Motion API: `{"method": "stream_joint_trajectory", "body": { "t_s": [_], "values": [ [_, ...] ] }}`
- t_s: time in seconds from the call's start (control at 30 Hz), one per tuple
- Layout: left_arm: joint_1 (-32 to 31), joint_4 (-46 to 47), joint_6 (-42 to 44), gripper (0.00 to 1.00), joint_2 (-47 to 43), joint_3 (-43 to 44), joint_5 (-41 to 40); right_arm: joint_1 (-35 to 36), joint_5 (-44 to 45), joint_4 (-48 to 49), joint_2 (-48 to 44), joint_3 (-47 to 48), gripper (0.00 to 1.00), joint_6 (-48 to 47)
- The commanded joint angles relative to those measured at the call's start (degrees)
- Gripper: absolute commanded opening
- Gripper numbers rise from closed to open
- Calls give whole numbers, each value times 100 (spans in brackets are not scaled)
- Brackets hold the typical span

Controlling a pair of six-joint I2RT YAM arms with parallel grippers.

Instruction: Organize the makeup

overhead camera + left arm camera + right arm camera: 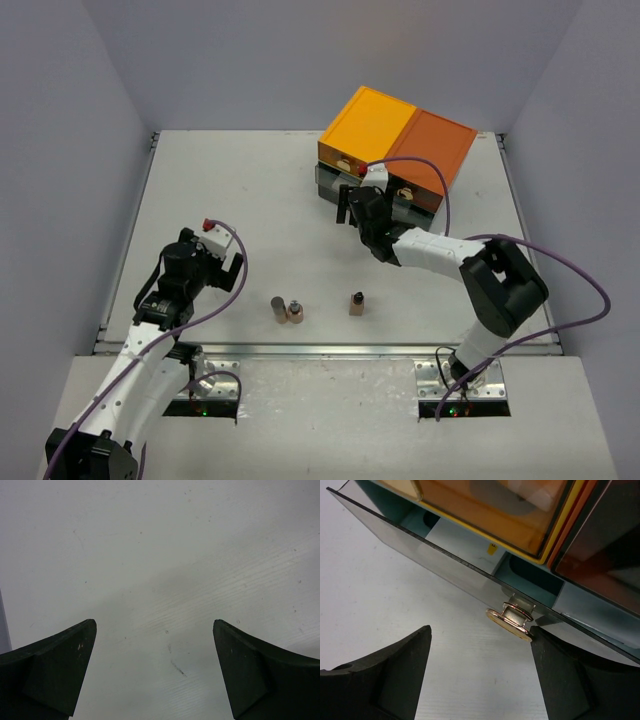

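Top view: the chest (395, 135) sits at 1 o'clock on the surface (250, 190). Three bottles (357, 302) stand at 6 o'clock by the near edge, two of them touching and the third apart toward 3 o'clock. The right gripper (345, 205) is at the chest's lower front. The left gripper (232, 265) hangs at 9 o'clock, well apart from the bottles. How the jaws stand, and whether any drawer is out, cannot be told from up here.

Left wrist view: the left gripper (155, 670) is spread wide with nothing between its fingers. Only bare surface lies below it, and no makeup shows.

Right wrist view: this one supplies what the top view lacks. A drawer (445, 570) with a smoky front panel stands pulled out from the chest. Its gold knob (512, 620) is just beside the finger at 3 o'clock. The right gripper (480, 675) is released and grasps nothing. Dark rounded shapes lie inside the drawer, too cut off to name. The bottles are out of this view.

The step in hand looks like working the drawer so the bottles can go in. If the gap is too narrow, the next move calls for centring the jaws on the knob's thin stem and pulling straight. Otherwise it calls for a reach to one upright bottle without tipping its neighbour.
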Motion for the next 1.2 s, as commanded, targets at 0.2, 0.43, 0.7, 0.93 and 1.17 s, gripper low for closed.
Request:
{"method": "stream_joint_trajectory", "body": {
  "t_s": [0.2, 0.43, 0.7, 0.93, 1.17],
  "values": [
    [59, 162, 55, 100, 51, 153, 116, -138, 806, 373, 241, 373, 83, 190],
    [59, 162, 55, 100, 79, 149, 121, -173, 856, 373, 254, 421, 84, 227],
    [50, 153, 66, 100, 90, 158, 168, -131, 718, -367, 211, 417, 85, 777],
    [41, 153, 72, 100, 44, 158, 191, 310, 1489, -1267, 412, 679, 90, 1770],
    [50, 144, 72, 100, 26, 158, 209, 310, 2048, -3229, 999, 1512, 90, 3588]
  ]
}}
